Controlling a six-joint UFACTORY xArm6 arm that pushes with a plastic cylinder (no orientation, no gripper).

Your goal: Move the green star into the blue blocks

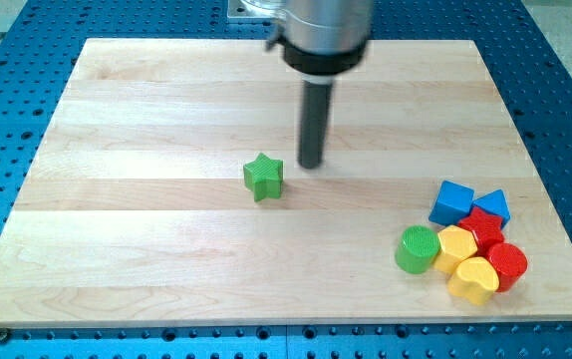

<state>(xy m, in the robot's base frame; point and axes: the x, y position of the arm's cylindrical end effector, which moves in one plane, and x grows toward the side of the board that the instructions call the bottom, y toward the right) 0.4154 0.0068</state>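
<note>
The green star (263, 177) lies near the middle of the wooden board (146, 249). My tip (311, 165) stands just to the star's upper right, a small gap apart from it. The two blue blocks sit at the view's right: a blue cube (451, 202) and, touching it on the right, a blue triangular block (493, 206). They are far to the right of and a little below the star.
Below the blue blocks is a tight cluster: a red block (483, 228), a green cylinder (418, 248), a yellow block (455, 246), a red cylinder (507, 264) and a yellow heart-like block (472, 280). A blue perforated table (7, 110) surrounds the board.
</note>
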